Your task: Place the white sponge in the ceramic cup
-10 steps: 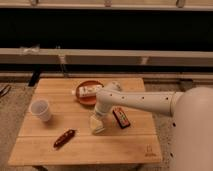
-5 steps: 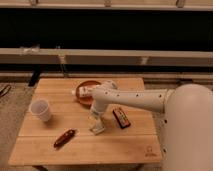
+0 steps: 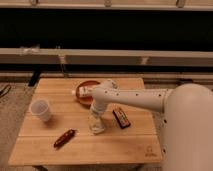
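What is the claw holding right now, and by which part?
That cannot be told. The claw is down at the white sponge near the middle of the table, but a grip on it does not show.

1. The table [image 3: 115, 145] is pale wood laid in planks, with a dull, matt top.
2. The ceramic cup [image 3: 41, 109], at the left of the frame, has a plain, smooth white wall.
3. The white sponge [image 3: 98, 130] looks soft and matt.
4. The gripper [image 3: 95, 121], just below the frame's centre at the sponge, and the arm [image 3: 140, 98] have smooth, pale, plastic-looking shells.
5. The plate [image 3: 81, 100] is smooth and orange-brown.
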